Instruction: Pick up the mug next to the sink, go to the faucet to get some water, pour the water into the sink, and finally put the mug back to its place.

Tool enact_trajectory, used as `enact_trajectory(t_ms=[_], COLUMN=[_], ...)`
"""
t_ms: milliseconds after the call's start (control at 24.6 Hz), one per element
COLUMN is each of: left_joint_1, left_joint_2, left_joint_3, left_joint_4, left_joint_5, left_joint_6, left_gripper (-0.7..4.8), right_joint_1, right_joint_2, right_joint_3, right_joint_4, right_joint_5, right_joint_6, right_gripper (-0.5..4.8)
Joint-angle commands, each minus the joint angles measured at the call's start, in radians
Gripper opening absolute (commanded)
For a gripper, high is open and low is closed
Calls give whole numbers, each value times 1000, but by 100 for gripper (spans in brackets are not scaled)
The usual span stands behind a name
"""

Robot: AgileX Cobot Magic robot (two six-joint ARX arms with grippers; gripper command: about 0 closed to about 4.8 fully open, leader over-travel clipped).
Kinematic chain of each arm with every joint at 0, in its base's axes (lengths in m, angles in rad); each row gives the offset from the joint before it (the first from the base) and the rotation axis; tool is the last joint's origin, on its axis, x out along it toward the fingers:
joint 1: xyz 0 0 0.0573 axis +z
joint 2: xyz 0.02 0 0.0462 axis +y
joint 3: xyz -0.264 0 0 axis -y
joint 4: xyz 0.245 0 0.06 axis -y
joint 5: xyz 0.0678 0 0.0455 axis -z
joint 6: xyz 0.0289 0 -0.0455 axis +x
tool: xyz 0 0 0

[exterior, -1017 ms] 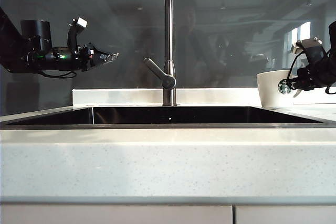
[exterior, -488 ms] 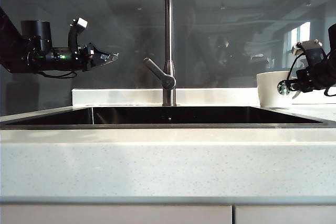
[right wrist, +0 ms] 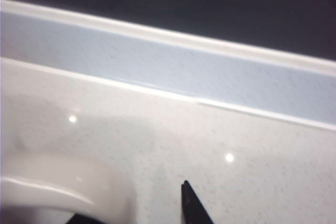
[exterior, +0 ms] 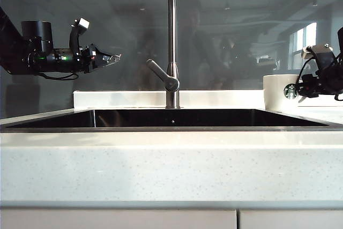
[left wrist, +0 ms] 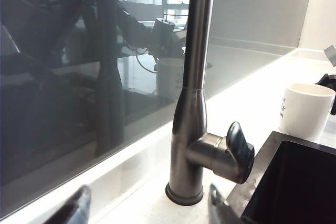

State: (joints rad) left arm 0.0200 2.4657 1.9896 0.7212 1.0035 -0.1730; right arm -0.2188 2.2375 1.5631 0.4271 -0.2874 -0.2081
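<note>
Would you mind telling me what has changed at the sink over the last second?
The right gripper has let go of the mug, which settled slightly lower onto the counter right of the sink; its jaws now stand apart. The left gripper stayed open and hovering left of the faucet, which is unchanged.

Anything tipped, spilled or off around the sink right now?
Nothing stands out. The white ceramic mug stands upright on the pale speckled counter by the right gripper; the left gripper hovers open, clear of the steel gooseneck faucet.

The faucet [exterior: 171, 41] is set behind the sink [exterior: 171, 128]; the mug [exterior: 280, 92] is placed on the counter [exterior: 171, 170] right of it.
</note>
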Motion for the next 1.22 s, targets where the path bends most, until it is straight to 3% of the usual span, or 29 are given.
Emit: enact_trajectory(t_ms=[41,488,732,813,895,976,1017,1098,1179,1220], left_joint_1=[-2,-2,-1,-2,-3,-2,-2,0,7,10], left_joint_2=[-6,-6,-6,-6,-6,-6,-6,-7,-9,-16], left_joint_3=[3,3,3,3,3,3,3,3,3,3], left_joint_4=[12,-9,-10,-10,-10,-10,-10,-18,-16,-19], left_joint_5=[6,3,3,3,3,4,-11,-43,-44,-49], left_joint_6=[0,-2,-3,-5,-23,-26,-27,-42,-61,-86], left_gripper=[279,279,279,279,278,269,250,175,6,3], right_joint_1=[0,-16,-39,-49,-49,-48,-48,-43,-42,-42], right_joint_2=[-15,-72,-156,-222,-259,-304,-333,-384,-433,-467], right_joint_3=[4,-11,-124,-205,-244,-285,-309,-347,-384,-407], right_joint_4=[9,-86,-40,-14,-5,-3,-4,-5,-3,-4], right_joint_5=[1,-2,-4,-50,-56,-63,-84,-97,-97,-97], right_joint_6=[7,5,-1,3,8,26,34,65,85,101], right_gripper=[181,180,180,179,156,46,-15,-3,-3,-3])
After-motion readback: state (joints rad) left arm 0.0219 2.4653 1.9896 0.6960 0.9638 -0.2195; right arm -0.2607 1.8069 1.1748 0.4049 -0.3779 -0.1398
